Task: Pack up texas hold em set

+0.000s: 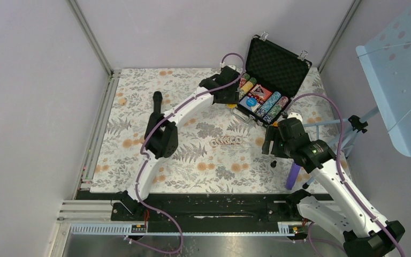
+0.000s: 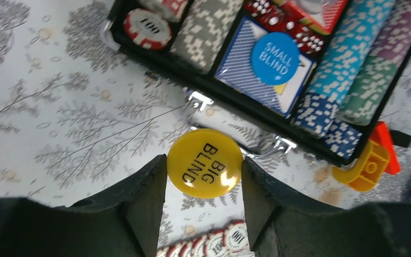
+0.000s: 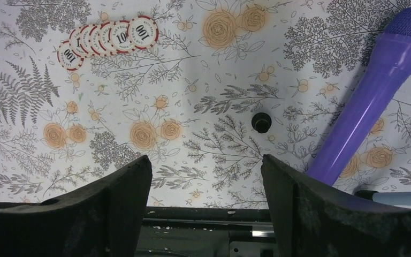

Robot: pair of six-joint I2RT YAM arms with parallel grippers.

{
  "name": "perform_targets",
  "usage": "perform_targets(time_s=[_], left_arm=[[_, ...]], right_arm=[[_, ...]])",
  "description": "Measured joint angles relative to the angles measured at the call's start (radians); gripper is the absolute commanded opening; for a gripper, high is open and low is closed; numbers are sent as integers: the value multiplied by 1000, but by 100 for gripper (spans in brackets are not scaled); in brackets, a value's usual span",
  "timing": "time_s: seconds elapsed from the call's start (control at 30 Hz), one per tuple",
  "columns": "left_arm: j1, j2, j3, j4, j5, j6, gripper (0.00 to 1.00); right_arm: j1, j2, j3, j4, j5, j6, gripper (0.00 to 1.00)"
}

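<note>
While the right gripper (image 3: 206,166) hangs over the cloth with jaws wide apart and empty, the loose row of chips (image 3: 107,37) lies just beyond it, not yet packed. Farther out, the left gripper (image 2: 204,172) is clamped on the yellow BIG BLIND button (image 2: 204,160), just short of the open briefcase (image 1: 276,65). Suggested: lift clear of the front wall, set it beside the SMALL BLIND button (image 2: 274,58), and release low so it cannot roll.
</note>
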Motion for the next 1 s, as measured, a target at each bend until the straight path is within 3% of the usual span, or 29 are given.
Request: perform_targets(time_s=[0.2,0.43,0.7,1.0], left_arm=[[0,50,41,93,93,-36,39],[0,186,121,296,216,-185,38],[0,322,175,470,231,-357,38],[3,323,176,529,203,-374,58]], right_arm=[[-2,0,0,-11,0,0,82],[-5,-7,0,-24,0,0,82],[-7,-50,0,-47,0,0,82],[-7,-53,0,-60,0,0,82]])
